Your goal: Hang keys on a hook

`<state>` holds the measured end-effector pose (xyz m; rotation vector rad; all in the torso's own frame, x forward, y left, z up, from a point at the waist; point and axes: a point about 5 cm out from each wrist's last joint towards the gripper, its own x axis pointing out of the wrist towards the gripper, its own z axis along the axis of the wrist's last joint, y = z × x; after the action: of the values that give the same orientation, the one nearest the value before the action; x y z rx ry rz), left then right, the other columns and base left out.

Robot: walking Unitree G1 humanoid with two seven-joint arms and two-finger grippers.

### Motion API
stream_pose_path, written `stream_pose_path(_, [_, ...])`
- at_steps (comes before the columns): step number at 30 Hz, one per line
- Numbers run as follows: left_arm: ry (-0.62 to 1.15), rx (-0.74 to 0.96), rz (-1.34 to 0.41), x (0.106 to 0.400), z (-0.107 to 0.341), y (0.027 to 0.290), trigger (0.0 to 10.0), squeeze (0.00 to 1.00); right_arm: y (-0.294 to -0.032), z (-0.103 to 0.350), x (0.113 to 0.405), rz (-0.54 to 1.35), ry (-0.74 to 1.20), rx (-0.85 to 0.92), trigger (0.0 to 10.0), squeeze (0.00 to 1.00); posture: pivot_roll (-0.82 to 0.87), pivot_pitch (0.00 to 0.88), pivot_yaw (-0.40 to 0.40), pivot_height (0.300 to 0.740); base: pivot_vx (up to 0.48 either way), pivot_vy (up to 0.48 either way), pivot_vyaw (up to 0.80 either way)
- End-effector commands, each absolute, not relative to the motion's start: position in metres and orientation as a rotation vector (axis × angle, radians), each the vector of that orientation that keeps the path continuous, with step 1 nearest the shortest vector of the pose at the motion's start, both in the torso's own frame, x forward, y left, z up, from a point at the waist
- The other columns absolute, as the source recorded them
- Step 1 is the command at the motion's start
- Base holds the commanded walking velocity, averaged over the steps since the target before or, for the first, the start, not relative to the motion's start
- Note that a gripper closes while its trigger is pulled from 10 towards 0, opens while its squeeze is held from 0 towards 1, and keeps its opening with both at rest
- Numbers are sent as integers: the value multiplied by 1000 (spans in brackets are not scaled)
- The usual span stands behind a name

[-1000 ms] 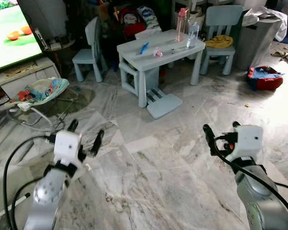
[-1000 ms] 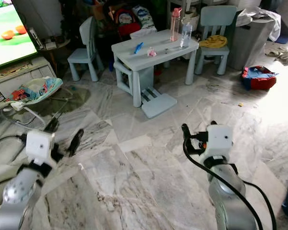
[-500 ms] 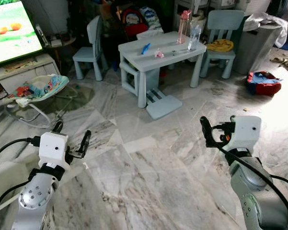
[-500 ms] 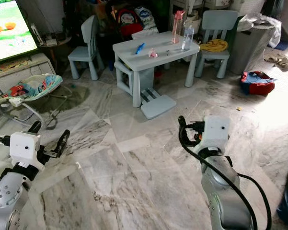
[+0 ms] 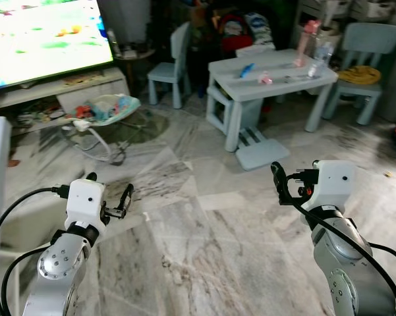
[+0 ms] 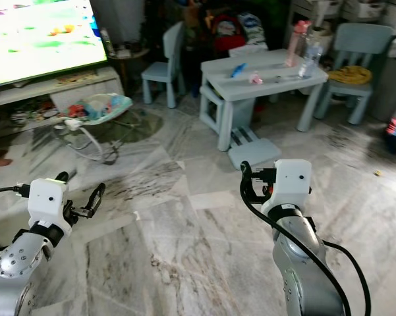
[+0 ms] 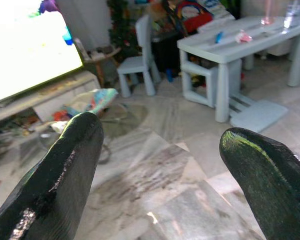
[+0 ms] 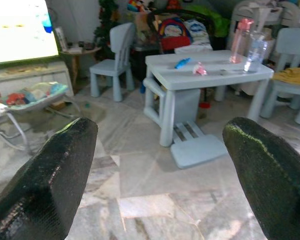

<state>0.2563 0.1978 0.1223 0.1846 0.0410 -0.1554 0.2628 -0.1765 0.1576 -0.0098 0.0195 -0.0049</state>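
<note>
Both arms are raised over a marble floor (image 5: 204, 243). My left gripper (image 5: 109, 189) is open, and nothing lies between its fingers (image 7: 55, 185). My right gripper (image 5: 294, 184) is also open and empty, with its fingers (image 8: 269, 170) spread wide. Both point toward a light blue child's table (image 5: 277, 76) farther ahead. On that table lie a small pink item (image 5: 266, 78) and a blue item (image 5: 246, 68); they are too small to tell what they are. I can make out no keys and no hook.
A pink bottle (image 5: 304, 36) and a clear bottle (image 5: 318, 58) stand on the table. Light blue chairs (image 5: 168, 66) (image 5: 366, 62) flank it, with a tipped-over blue chair (image 5: 260, 155) on the floor in front. A baby bouncer (image 5: 109, 108) and a lit TV (image 5: 39, 36) are at the left.
The whole picture has slid right, so the camera has turned left; the TV now takes up more of the frame. Both grippers stay raised and open.
</note>
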Motion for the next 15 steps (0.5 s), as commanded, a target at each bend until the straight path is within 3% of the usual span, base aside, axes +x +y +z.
stream_pose_path(1, [45, 183, -154, 258, 126, 201, 10000, 0, -178, 160, 266, -17, 19, 3, 10000, 0, -49, 0, 46, 740, 0, 0, 800])
stream_pose_path(15, [53, 165, -87, 260, 126, 202, 10000, 0, -178, 162, 273, -29, 16, 26, 10000, 0, -43, 0, 51, 740, 0, 0, 800])
